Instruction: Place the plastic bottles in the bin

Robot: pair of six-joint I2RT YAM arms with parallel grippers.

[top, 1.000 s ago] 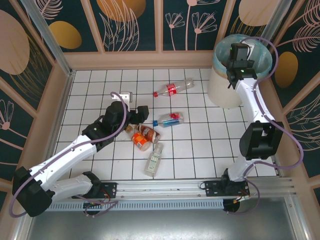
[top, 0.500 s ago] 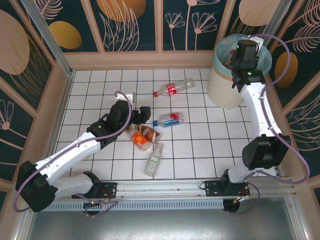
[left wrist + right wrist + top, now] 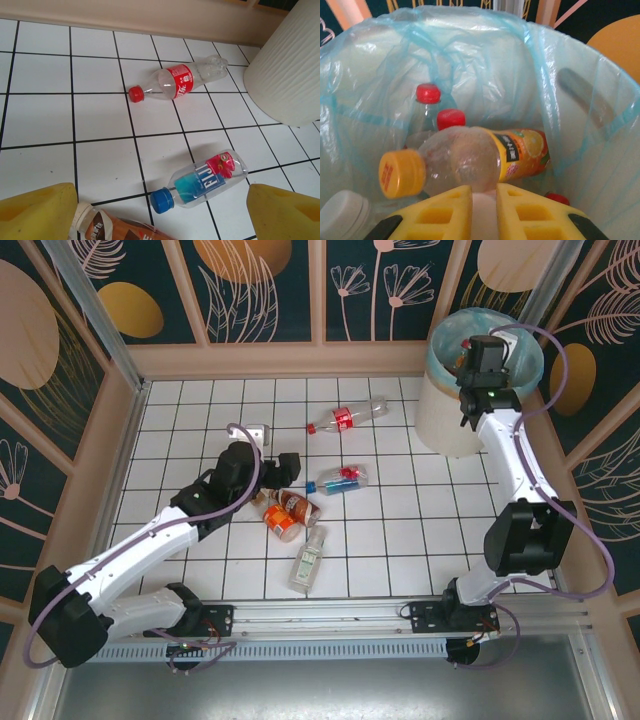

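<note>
Several plastic bottles lie on the tiled floor: a red-label one (image 3: 345, 418) (image 3: 175, 85), a blue-label one (image 3: 342, 478) (image 3: 202, 182), a brown and an orange one (image 3: 285, 512) and a green-label one (image 3: 310, 558). My left gripper (image 3: 288, 466) (image 3: 157, 195) is open just left of the blue-label bottle, whose blue cap lies between the yellow fingers. My right gripper (image 3: 480, 352) (image 3: 484, 192) is slightly open with nothing held, hanging inside the bin (image 3: 445, 410) over an orange-capped bottle (image 3: 470, 160) and red-capped ones (image 3: 428, 93).
The bin's ribbed white wall (image 3: 285, 70) stands right of the red-label bottle. Its teal liner (image 3: 560, 60) surrounds my right fingers, with a white cap (image 3: 342, 210) low on the left. A brown bottle (image 3: 115, 227) lies beside my left finger (image 3: 37, 210). Wooden walls border the floor.
My right gripper has partly closed over the bin, and its wrist shifted a little above the rim. The left arm crept slightly toward the blue-label bottle, jaws unchanged.
</note>
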